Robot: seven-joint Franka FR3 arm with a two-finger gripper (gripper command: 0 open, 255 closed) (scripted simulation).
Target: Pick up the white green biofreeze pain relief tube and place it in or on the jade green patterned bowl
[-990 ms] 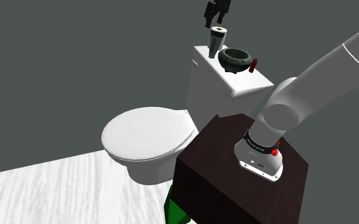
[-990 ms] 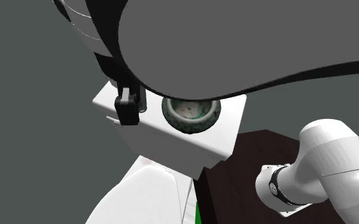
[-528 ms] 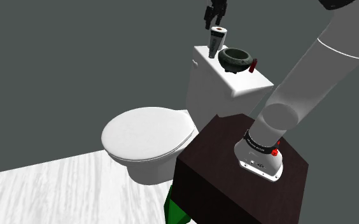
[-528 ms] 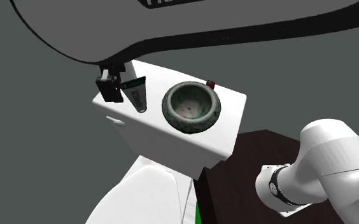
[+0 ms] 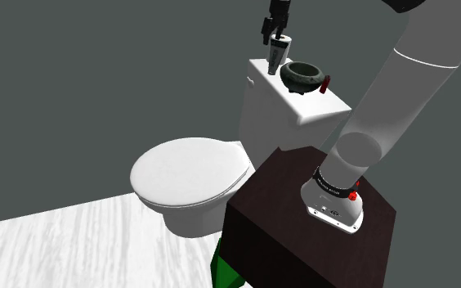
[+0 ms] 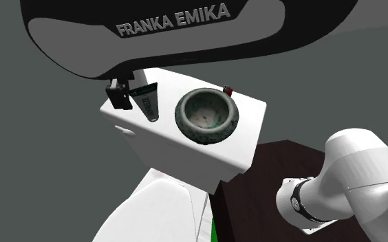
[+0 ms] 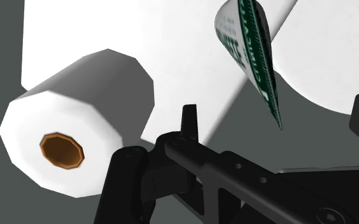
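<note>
White-and-green tube (image 5: 278, 56) is standing upright on the toilet tank (image 5: 257, 114) beside the bowl (image 5: 302, 76); the gripper (image 5: 274, 33) is hovering just above, fingers apart, likely lining up a grasp.

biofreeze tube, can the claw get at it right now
Probably yes: the claw hangs open just above the standing tube on the tank lid, nothing between them, and the bowl stands apart beside it.
</note>
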